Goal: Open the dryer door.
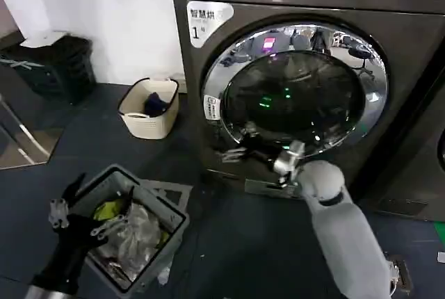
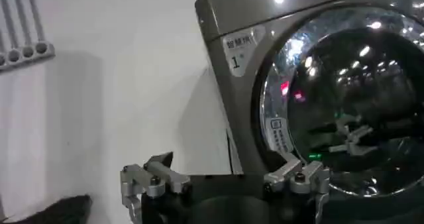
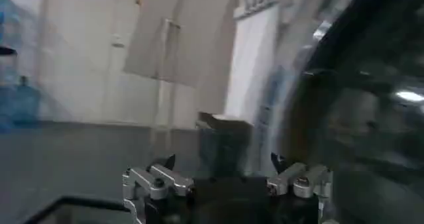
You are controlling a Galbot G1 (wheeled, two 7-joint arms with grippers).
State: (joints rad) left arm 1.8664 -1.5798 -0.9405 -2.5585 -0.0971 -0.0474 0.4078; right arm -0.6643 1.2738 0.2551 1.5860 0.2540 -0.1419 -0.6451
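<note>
The left gripper (image 1: 69,205) waits low beside a grey bin (image 1: 149,195), jaws spread wide and empty. Just ahead of the right gripper (image 1: 240,147), jaws apart at the lower-left chrome rim, the dryer door (image 1: 295,90) looks shut (reaching step); next, probably hooking that edge and pulling.

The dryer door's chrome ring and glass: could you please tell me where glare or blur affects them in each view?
Head view: the dryer door mirrors the room in its chrome ring, with green glints on the glass. Left wrist view: bright highlights speckle it. Right wrist view: it is smeared by blur.
</note>
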